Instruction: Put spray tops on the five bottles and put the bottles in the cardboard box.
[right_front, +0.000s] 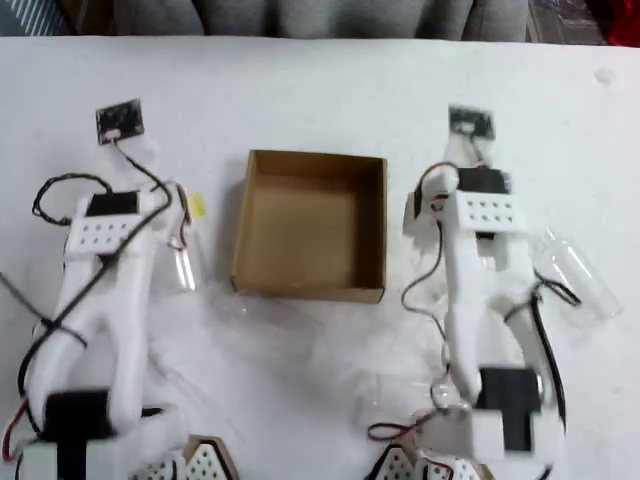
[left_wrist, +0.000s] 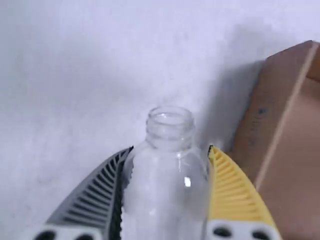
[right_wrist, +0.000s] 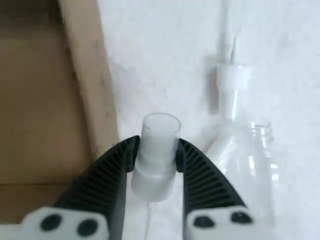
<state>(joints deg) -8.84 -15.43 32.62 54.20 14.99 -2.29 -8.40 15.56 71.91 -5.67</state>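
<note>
A clear bottle (left_wrist: 167, 175) is clamped in the left gripper (left_wrist: 170, 148). The grey finger is pressed against 1 side of its shoulder and the yellow finger against the other. Its open, threaded neck is pointed away from the gripper, just past the fingertips. Whether the bottle is rested on the table (right_front: 300, 80) or held off it cannot be told. The box (left_wrist: 280, 125) is set close by on the yellow finger's side, apart from the bottle.

A white spray top (right_wrist: 160, 130) is held by the right gripper (right_wrist: 157, 141), whose 2 black fingers are closed on its collar. The cap end is stuck out beyond the fingertips, and a thin dip tube is trailed back between the fingers toward the wrist. 1 wall of the box is found just beside 1 of these fingers. On the other finger's side a second bottle (right_wrist: 252, 155) is laid on the table, near the gripper but not touched by it. A second top (right_wrist: 233, 80) is laid farther out ahead of the fingertips, close to that bottle's neck. Whether the 2 are in contact cannot be told.

From above, the box is seen open at the top, placed on the table between the 2 arms.
</note>
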